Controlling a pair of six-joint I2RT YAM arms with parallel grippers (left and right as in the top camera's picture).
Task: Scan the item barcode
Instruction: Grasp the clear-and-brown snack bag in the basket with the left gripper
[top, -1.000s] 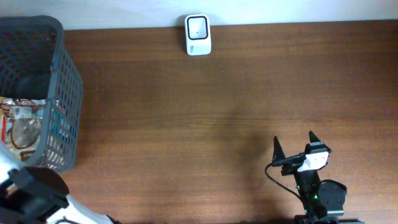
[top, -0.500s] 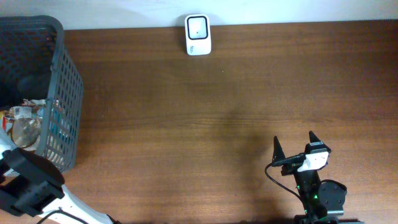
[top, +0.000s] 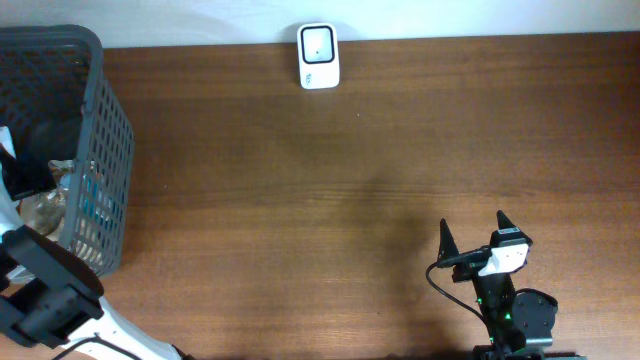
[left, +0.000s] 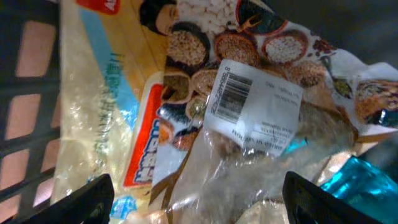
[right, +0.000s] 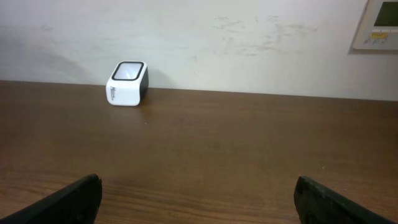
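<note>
"Brown wood: the table fills the overhead view. What is on it?"

"Biggest is the grey basket at 9 o'clock. The left arm comes in at 8 o'clock and reaches into it."

"Its jaws?"

"The left gripper hangs over what lies in the basket. Its jaws are wide, with tips at 7 and 5 o'clock of the wrist view, and they clamp nothing."

"And the other?"

"The right gripper is at 5 o'clock in the overhead view, well apart from everything. Its jaws are wide and empty, pointing toward 12 o'clock."

"Where is the item?"

"The packet, printed with grains and beans and partly clear film, lies crumpled inside the basket, under the left gripper."

"The scanner?"

"The white scanner stands at 12 o'clock at the table's far edge, well apart from the basket."

"Does the code show?"

"Yes. A white label sits tilted on the packet, mid-view for the left wrist camera. The barcode is at its 11 o'clock end, facing the camera."
</note>
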